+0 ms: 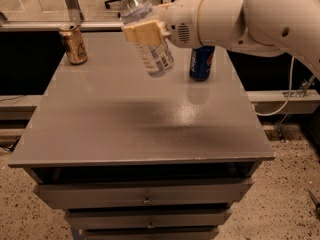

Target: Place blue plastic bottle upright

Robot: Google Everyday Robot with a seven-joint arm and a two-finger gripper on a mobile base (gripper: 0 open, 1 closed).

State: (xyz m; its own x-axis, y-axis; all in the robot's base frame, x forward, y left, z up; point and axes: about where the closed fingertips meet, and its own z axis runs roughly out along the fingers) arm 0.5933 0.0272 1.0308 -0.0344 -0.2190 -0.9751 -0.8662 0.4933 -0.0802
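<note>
Gripper [141, 32] clenched across the middle of the bottle [158, 59], holding it clear above the bench [125, 134] toward its 12 o'clock edge. Bottle tilted: cap end toward 11 o'clock, base toward 5 o'clock. Blue can [201, 64] upright near the bottle's base, at its 3 o'clock. Gold can [74, 44] upright at the bench's 10 o'clock corner.
</note>
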